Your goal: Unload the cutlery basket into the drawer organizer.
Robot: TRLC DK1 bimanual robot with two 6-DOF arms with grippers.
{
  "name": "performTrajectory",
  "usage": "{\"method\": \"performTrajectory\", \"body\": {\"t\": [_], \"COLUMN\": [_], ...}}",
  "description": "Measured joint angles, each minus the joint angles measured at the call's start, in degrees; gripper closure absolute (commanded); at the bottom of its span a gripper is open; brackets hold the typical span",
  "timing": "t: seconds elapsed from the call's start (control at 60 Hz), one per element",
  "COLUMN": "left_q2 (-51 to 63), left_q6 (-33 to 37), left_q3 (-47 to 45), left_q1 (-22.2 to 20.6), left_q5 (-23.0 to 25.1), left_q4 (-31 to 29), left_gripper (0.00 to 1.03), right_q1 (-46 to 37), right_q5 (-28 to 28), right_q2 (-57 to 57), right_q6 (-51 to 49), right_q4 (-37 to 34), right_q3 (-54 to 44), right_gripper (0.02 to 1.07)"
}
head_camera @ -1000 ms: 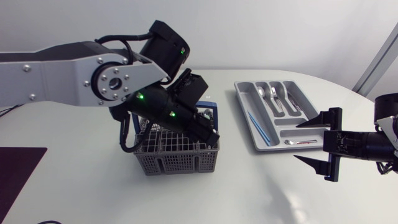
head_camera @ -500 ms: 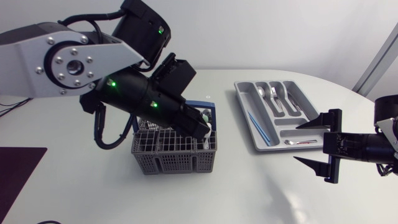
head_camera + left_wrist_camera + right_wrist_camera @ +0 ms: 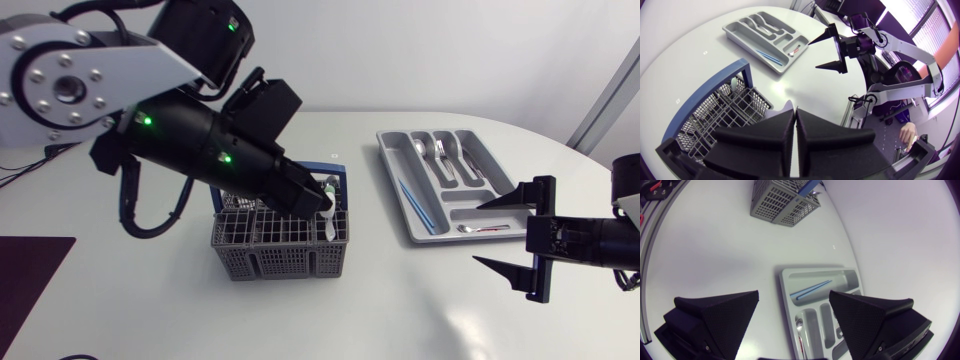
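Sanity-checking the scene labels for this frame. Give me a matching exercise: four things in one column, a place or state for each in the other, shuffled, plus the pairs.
Things
1. left gripper
2. right gripper
3. cutlery basket
4. blue utensil

Place or state
A. lying in the long compartment of the drawer organizer
B. fingers spread wide
C. grey, grid-walled, standing on the table
D. fingers pressed together

Pairs: 1-D, 2-B, 3-C, 4-A
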Motion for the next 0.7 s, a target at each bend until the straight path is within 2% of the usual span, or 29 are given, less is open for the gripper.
{"method": "performTrajectory", "body": {"t": [0.25, 0.45, 0.7], "left_q2": [-3.2, -1.9, 1.7], "left_q6": [1.3, 6.1, 13.0], "left_q3": [3.4, 3.7, 3.7], "left_q1": [0.0, 2.3, 2.1], "left_q5": [1.6, 9.0, 13.4], "left_q4": [-2.8, -3.7, -3.9], "left_gripper": [1.00, 1.00, 1.00], "right_q1": [6.7, 15.9, 27.8], "right_q5": [-0.2, -0.4, -0.5], "right_q2": [-7.0, -8.4, -7.3], "right_q6": [6.8, 16.7, 29.3], "right_q4": [-6.8, -14.9, -15.0], "right_q3": [1.8, 8.0, 10.5], "right_gripper": [0.06, 0.15, 0.20]}}
